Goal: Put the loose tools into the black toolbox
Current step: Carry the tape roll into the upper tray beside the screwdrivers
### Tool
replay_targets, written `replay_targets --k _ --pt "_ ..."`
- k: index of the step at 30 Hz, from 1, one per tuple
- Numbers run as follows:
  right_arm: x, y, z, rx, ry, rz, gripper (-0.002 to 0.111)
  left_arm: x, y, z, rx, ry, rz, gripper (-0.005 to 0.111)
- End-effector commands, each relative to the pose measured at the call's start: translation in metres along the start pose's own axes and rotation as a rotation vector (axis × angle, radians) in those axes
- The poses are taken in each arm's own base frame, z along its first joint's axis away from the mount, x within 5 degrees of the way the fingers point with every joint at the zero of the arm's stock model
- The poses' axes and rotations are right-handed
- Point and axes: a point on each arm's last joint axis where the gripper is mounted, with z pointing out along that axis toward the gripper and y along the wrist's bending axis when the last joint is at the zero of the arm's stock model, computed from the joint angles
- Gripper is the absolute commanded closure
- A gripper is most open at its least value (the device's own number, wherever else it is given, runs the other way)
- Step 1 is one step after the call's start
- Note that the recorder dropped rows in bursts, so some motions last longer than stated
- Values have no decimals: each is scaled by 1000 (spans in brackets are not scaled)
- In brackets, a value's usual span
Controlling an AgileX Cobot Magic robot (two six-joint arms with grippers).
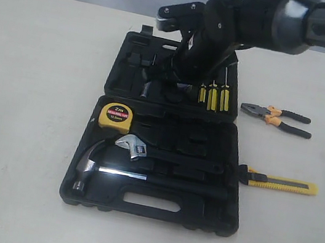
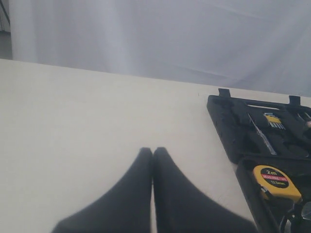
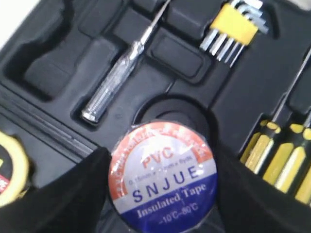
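Entry, right arm. My right pincer (image 3: pixel 163 162) is clamped on the tape roll (image 3: pixel 163 182), one black finger (image 3: pixel 63 199) on each side of it, label facing the wrist camera. The label reads PVC, SNJUE, Insulated Tape. The pincer hangs inside the hinged-back half of the open toolbox (image 1: pixel 234 140). A round recess (image 3: pixel 172 109) lies just beyond the roll. I cannot tell whether the roll touches the case.

Near this pincer, all in the same half:
- a clear-handled tester screwdriver (image 3: pixel 116 77) in its slot, beyond the recess
- hex keys (image 3: pixel 235 24) in a yellow holder, farther out
- yellow-handled screwdrivers (image 3: pixel 272 155) just beside one finger

Nearer half of the case, apart from the right pincer: the tape measure (image 1: pixel 116 116) sits in its corner recess, with the wrench (image 1: pixel 136 148) and the hammer (image 1: pixel 89 168) in their recesses below it.

Outside the case, on the surface (image 1: pixel 23 135): the pliers (image 1: pixel 275 117) lie near the right arm, clear of the case. The utility knife (image 1: pixel 280 183) lies farther from the pincer, its tip close to the case edge.

Left arm. My left pincer (image 2: pixel 153 151) has its fingers pressed together with nothing between them. It sits over bare surface, well apart from the toolbox, which lies off to its side.
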Motion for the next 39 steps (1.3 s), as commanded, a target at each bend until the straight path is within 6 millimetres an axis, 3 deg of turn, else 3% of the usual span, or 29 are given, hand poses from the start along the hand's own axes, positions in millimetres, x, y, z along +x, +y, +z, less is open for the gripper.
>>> replay_targets --k 1,10,18,37,39 --pt "3 0 15 -2 -5 2 109 -1 -1 0 5 0 3 107" --pt "-2 0 18 -12 -59 13 109 -1 -1 0 5 0 3 107" --pt "3 -3 38 -5 -58 24 109 -1 -1 0 5 0 3 107" --pt "3 -7 38 18 -61 -16 108 -1 -1 0 5 0 3 107" --pt "3 -7 38 18 -61 -17 105 -1 -1 0 5 0 3 107"
